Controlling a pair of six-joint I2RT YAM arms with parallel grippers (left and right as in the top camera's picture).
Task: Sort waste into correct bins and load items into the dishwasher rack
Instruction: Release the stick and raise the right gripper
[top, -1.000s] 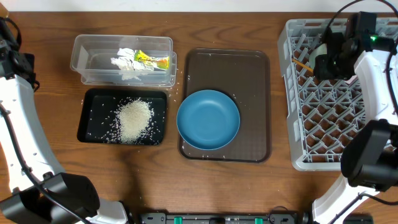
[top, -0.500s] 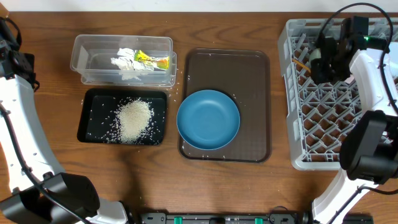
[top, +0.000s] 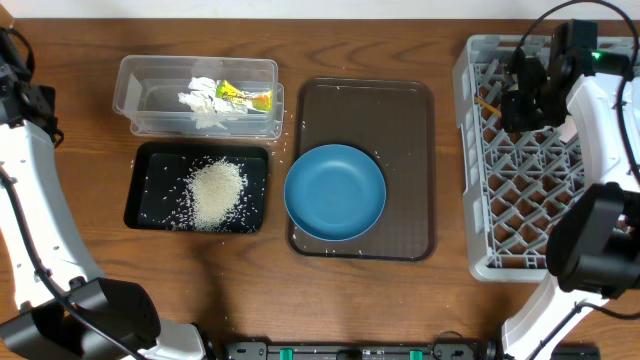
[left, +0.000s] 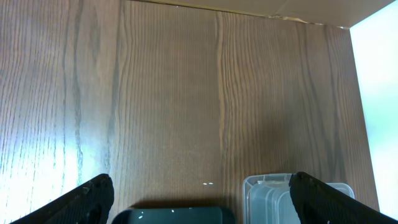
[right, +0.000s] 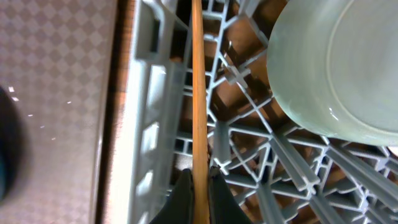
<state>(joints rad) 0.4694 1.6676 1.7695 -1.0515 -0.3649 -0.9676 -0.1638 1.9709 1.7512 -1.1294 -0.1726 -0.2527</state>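
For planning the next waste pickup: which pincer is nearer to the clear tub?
Left. The left pincer hangs open over the table beside the clear tub; the right pincer is across the table, shut on a chopstick over the grey rack.

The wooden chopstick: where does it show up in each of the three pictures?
Overhead: chopstick, an orange sliver at the upper left of the grey rack.
Left wrist: not in it.
Right wrist: runs up the middle, pinched between the right fingers.
Shared landmark: the grey rack.
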